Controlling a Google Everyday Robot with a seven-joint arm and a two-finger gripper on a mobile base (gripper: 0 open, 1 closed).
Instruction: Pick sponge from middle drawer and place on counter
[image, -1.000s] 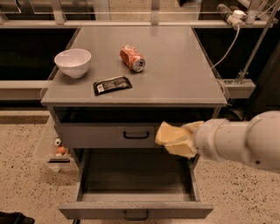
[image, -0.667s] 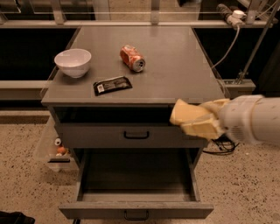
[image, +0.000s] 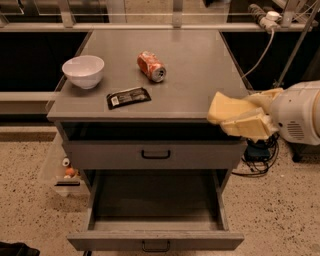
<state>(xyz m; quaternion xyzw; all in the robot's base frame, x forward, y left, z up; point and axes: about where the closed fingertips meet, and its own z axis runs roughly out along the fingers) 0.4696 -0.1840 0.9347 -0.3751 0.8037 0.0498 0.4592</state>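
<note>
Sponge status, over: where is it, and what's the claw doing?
Gripper at the right front corner of the counter, shut on the sponge. Sponge not yet set down. Middle drawer open, looks empty. Bowl, can, wrapper sit clear to the left.

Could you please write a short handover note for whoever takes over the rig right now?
The gripper is by the right front corner of the counter, shut on the small pale-yellow soft sponge.
The wide grey metal middle drawer is pulled out, and no sponge is seen inside it.
The flat matte-grey counter carries a white bowl, an orange soda can lying on its side and a flat black packet.
Done: the sponge is out of the drawer and up at counter level.
Left: carry it over the counter, set it down and release it.
</note>
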